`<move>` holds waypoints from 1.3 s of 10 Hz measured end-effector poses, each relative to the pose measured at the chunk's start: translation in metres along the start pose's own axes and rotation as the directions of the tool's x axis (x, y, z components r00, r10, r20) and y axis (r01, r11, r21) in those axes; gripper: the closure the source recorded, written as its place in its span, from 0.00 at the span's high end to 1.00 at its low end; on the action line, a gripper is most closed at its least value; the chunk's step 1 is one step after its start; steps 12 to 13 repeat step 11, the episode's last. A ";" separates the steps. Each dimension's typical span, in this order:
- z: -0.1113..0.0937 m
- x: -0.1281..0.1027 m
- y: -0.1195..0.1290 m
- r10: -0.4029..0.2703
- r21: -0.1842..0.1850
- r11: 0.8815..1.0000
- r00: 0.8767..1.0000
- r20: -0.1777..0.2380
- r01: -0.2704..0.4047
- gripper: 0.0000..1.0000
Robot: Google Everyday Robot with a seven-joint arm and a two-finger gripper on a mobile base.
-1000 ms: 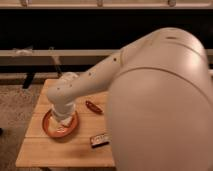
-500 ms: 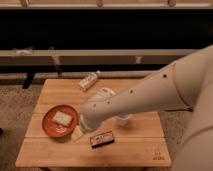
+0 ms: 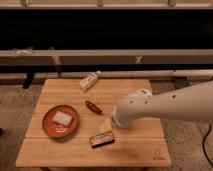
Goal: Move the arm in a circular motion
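Nearest the camera, at the front of the wooden tabletop point(image 3: 60, 152), lies a small dark packet with a light label point(image 3: 102, 139), tilted a little. Just behind it, the arm point(image 3: 165, 106) reaches in from the right edge of the view, its thick cream-white segment with small dark holes ending in a rounded joint over the middle of the tabletop. Below that joint a pale yellowish narrow part, the gripper point(image 3: 106, 123), points down and to the left; whether its tip touches the packet or the wood cannot be told. How the jaws stand cannot be told either, as they are not made out from the rest of the tip, and nothing is seen to be held.

To the left, at about the same depth, a round reddish-brown plate point(image 3: 48, 127) rests on the tabletop with a pale square piece point(image 3: 62, 118) lying in it. A little farther back, between the plate and the arm, lies a small dark red object point(image 3: 93, 106), elongated and set on a slant. Near the far edge lies a light-coloured carton or bottle on its side point(image 3: 89, 81).

Beyond the tabletop runs speckled floor, then a long pale rail point(image 3: 150, 52) across a dark background.
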 end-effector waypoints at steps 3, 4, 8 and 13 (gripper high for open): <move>-0.011 -0.038 -0.037 0.015 0.059 0.998 1.000 0.024 -0.017 0.80; -0.015 -0.055 -0.040 0.010 0.082 0.997 1.000 0.029 -0.012 0.80; -0.003 -0.106 -0.011 -0.088 0.085 0.993 0.996 0.028 0.085 0.80; 0.002 -0.116 0.000 -0.118 0.062 0.991 0.992 0.034 0.116 0.80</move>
